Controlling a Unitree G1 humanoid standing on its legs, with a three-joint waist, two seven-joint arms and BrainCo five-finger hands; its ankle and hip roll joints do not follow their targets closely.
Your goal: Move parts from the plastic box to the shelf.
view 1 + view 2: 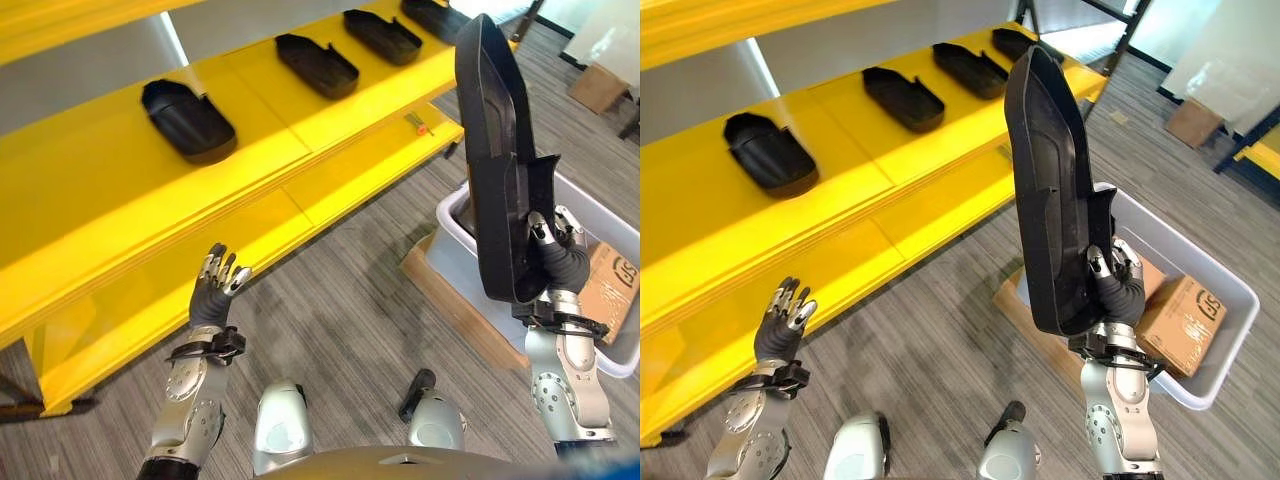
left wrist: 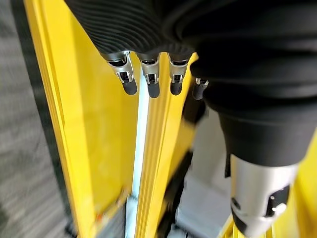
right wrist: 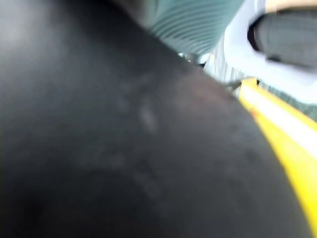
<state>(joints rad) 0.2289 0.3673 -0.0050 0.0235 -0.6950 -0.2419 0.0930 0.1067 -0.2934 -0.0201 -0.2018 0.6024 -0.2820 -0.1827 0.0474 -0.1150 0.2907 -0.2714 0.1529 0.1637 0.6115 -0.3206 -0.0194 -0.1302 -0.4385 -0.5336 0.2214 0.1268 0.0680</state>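
The right hand was closed around the lower end of a long black part, its fingers curled over the part's stepped edge. The part stood nearly upright, its long axis vertical, its narrow rounded tip pointing up and its broad end down in the hand. Its hollow side faced the head cameras. The part was held in the air above the near edge of the plastic box, clear of the box wall.

The left hand was raised in front of the lower shelf edge, palm toward the shelf, fingers straight and relaxed, holding nothing. In the left wrist view the fingertips hung apart from the yellow board.

The shelf was a long yellow board running diagonally, with a second yellow level below it. Four black parts lay in a row along the upper board, well apart from one another, hollow side up: the first near the left end, the second, the third and the fourth toward the far end.

The pale grey box stood on a grey carpeted floor, on a flat piece of cardboard. One cardboard carton lay inside the box. Another carton stood on the floor farther off.
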